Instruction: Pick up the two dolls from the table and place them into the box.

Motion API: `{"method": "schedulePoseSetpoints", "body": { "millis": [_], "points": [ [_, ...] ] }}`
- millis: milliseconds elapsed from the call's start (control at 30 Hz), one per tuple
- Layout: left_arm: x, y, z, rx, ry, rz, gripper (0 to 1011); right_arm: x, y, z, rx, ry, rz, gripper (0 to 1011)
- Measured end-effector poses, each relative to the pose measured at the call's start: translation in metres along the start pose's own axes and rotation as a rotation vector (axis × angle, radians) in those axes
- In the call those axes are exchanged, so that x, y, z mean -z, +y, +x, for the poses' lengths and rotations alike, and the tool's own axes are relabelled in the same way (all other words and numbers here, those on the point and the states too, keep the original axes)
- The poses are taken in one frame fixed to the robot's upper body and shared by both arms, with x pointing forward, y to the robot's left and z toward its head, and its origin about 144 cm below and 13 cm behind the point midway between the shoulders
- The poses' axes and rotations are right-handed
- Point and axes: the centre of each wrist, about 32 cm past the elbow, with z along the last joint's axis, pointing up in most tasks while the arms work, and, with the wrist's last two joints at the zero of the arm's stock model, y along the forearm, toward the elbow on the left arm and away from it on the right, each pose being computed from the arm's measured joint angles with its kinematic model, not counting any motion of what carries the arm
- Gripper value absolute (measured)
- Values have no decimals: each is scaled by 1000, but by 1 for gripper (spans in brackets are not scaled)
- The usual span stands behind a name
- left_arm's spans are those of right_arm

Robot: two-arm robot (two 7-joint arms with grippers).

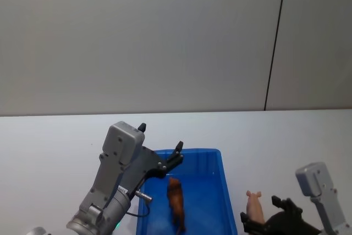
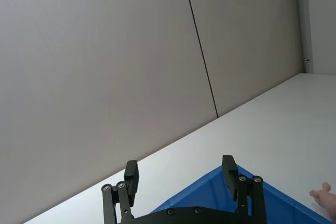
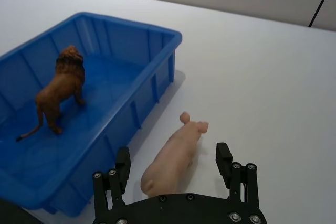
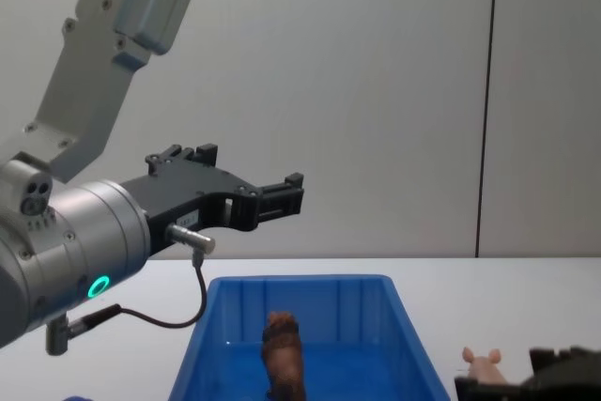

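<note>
The brown lion doll (image 1: pixel 176 201) stands inside the blue box (image 1: pixel 187 151), also seen in the right wrist view as the lion (image 3: pixel 58 90) on the box (image 3: pixel 131 23) floor. The pink pig doll (image 1: pixel 254 203) lies on the white table (image 1: pixel 55 136) just right of the box. My right gripper (image 1: pixel 261 214) is open and low, its two fingers either side of the pig (image 3: pixel 176 153) without closing on it. My left gripper (image 1: pixel 160 138) hangs open and empty in the air above the box's far left corner.
A grey wall with a dark vertical seam (image 1: pixel 275 42) rises behind the table. Bare white tabletop stretches to the right of the pig (image 3: pixel 273 87) and beyond the box. The left arm's grey body (image 4: pixel 75 232) looms over the box's left side.
</note>
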Motion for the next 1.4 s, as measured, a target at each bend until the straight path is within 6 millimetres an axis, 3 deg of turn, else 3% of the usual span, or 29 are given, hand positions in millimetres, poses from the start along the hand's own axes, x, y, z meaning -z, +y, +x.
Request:
{"method": "schedulePoseSetpoints", "body": {
  "millis": [200, 400, 967, 1400],
  "points": [
    [0, 0, 0, 0, 0, 0, 1001, 7, 3, -1, -2, 15, -32, 1001],
    [0, 0, 0, 0, 0, 0, 1001, 12, 8, -3, -5, 32, -51, 892],
    [0, 0, 0, 0, 0, 0, 1001, 14, 16, -9, 53, 40, -21, 380],
    [0, 0, 0, 0, 0, 0, 1001, -3, 16, -13, 97, -6, 69, 380]
  ]
}}
